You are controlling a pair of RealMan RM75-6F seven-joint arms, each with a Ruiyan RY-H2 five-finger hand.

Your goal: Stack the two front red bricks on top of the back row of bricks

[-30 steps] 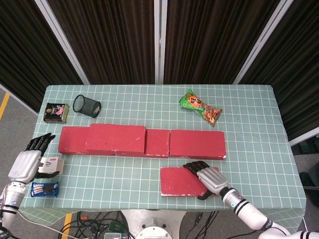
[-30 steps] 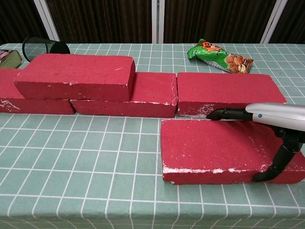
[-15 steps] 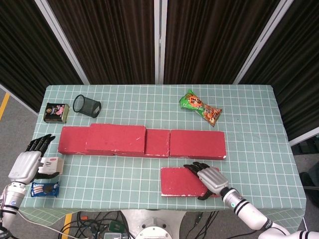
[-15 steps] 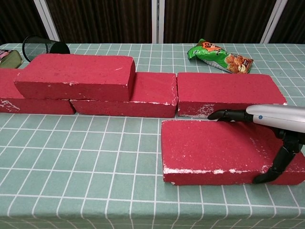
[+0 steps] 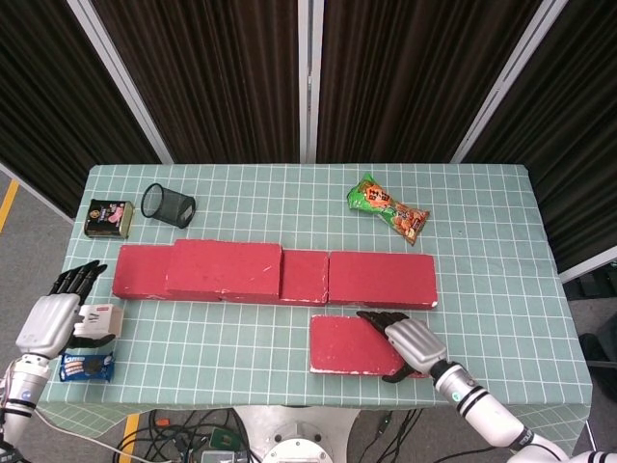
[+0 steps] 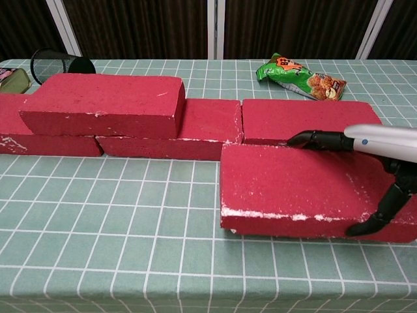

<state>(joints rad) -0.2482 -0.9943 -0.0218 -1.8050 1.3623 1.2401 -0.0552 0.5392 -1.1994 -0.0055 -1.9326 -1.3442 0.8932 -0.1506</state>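
- One red brick (image 5: 228, 267) already lies on top of the back row (image 5: 381, 278), at its left part.
- The right hand (image 5: 413, 345) grasps the second front brick (image 5: 352, 344), fingers on top and thumb under its near edge; stacking it is left.
- The left hand (image 5: 60, 318) is empty; a small white box (image 5: 100, 318) lies on the table by it.
- The snack bag (image 5: 388, 209) and mesh cup (image 5: 167, 204) lie behind the row, not in the way.

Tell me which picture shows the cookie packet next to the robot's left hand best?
The head view. The small blue cookie packet lies near the table's front left edge, just in front of the left robot hand, with its whole top showing. The chest view does not show the packet or that hand at all; its left side ends at the red bricks.
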